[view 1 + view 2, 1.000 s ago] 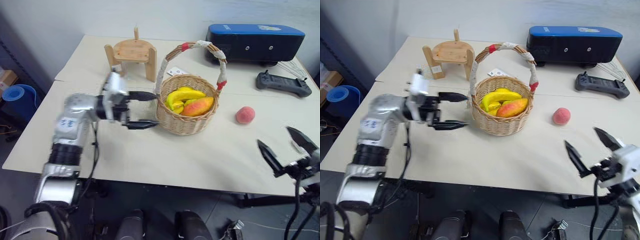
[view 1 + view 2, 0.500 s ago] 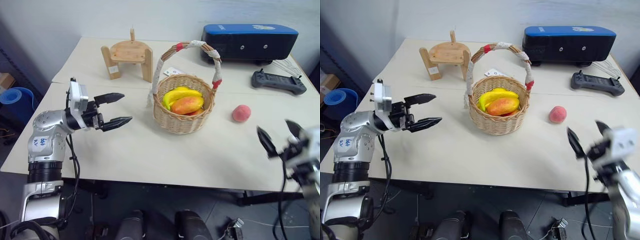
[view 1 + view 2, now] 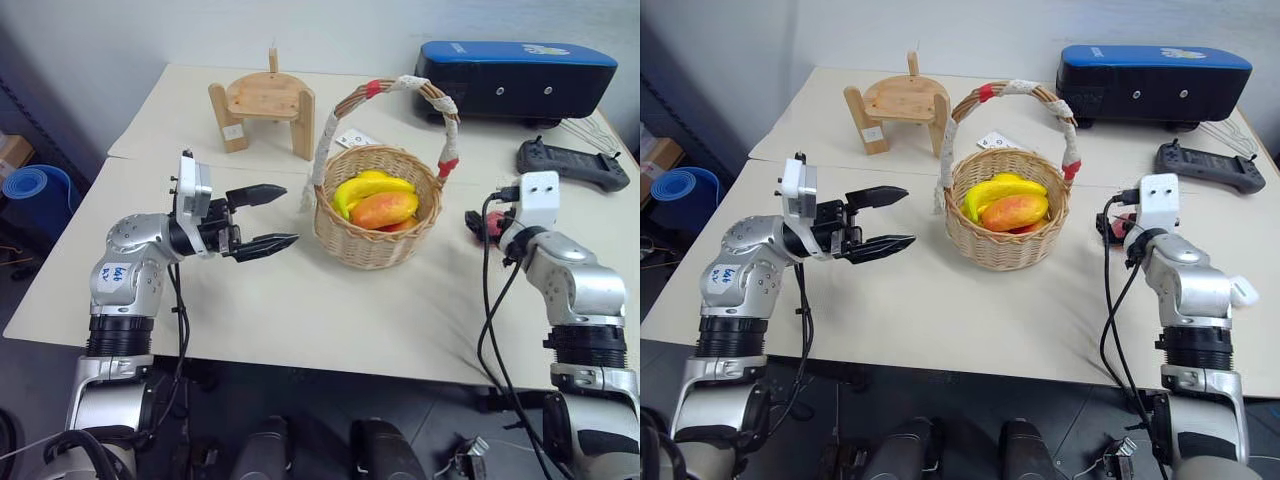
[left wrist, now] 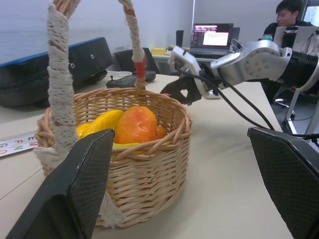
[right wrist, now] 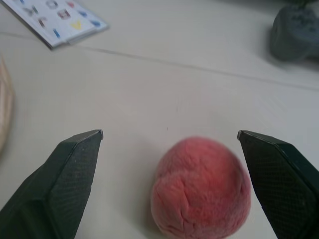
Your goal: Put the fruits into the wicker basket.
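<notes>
Wooden stand [image 3: 262, 108], blue-topped black case [image 3: 515, 78], black controller [image 3: 573, 165], printed card [image 3: 350, 139] — all on the table [image 3: 300, 310].

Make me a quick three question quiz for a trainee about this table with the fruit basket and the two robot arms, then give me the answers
1. True or false: the peach already lies in the wicker basket.
2. Which gripper has the peach between its open fingers? A) left gripper B) right gripper
3. Fill in: the orange-red fruit lying next to the banana in the basket is the ____.

Key
1. False. It sits on the table, to the robot's right of the basket.
2. B. The right wrist view shows both fingers spread either side of the peach, not touching it.
3. mango.
</notes>
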